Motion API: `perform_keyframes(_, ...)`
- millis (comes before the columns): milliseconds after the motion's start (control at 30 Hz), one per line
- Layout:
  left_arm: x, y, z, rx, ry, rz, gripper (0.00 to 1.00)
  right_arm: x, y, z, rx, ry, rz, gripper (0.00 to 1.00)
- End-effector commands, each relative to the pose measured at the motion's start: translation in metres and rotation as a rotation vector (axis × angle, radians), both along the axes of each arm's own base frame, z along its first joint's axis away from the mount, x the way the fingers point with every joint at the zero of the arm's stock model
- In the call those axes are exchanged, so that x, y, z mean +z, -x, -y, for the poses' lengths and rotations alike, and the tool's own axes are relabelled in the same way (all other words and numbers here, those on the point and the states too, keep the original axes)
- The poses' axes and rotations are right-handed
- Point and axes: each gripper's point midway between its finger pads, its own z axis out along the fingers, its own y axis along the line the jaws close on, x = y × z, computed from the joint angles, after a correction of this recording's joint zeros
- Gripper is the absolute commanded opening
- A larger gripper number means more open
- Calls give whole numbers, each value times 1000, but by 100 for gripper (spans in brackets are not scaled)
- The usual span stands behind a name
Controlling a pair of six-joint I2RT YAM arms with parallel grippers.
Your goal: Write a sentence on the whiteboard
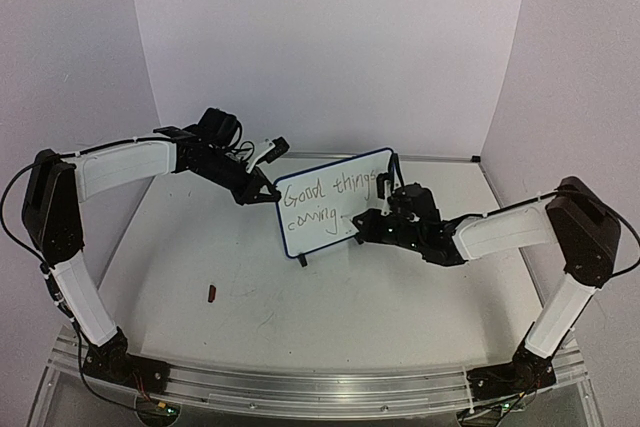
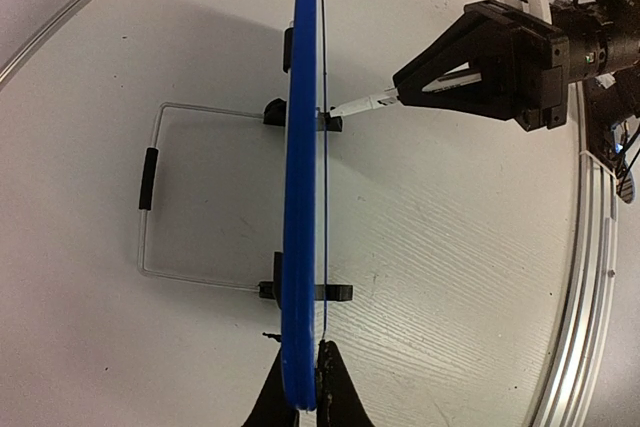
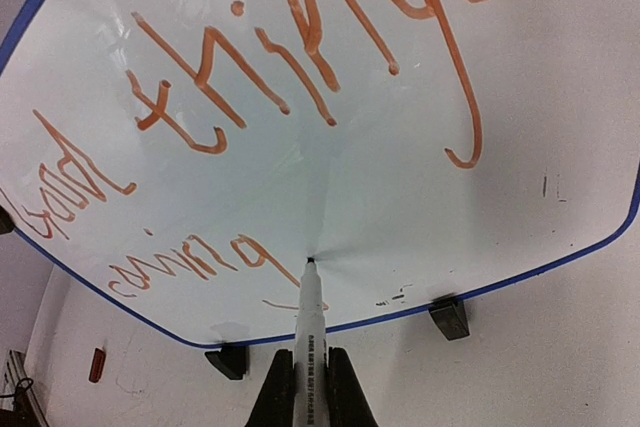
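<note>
The whiteboard (image 1: 332, 232) stands tilted on its two black feet in the middle of the table. The sentence (image 1: 325, 197) reads "Good things" over "coming"; in the right wrist view its letters (image 3: 352, 15) look orange-brown. My left gripper (image 1: 268, 190) is shut on the whiteboard's left edge, pinching the blue rim (image 2: 300, 147) between its fingers (image 2: 342, 392). My right gripper (image 1: 372, 219) is shut on a white marker (image 3: 309, 337). The marker's tip touches the board (image 3: 400, 197) just right of "coming". The marker also shows in the left wrist view (image 2: 365, 102).
A small red-brown cap (image 1: 211, 294) lies on the table left of centre, also in the right wrist view (image 3: 96, 364). A thin wire stand (image 2: 150, 177) lies behind the board. An aluminium rail (image 1: 320, 382) runs along the near edge.
</note>
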Motion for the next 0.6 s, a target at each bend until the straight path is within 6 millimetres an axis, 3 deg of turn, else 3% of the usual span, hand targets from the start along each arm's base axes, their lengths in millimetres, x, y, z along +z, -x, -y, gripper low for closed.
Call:
perform_keyframes(0,-47,6,-19,20,-168,-66,0,10,-11,-4,-19,-15,30,0)
perform_keyframes(567,-47,6,-19,21,-166,-69,0,14,-13,-1,-39,-12,44,0)
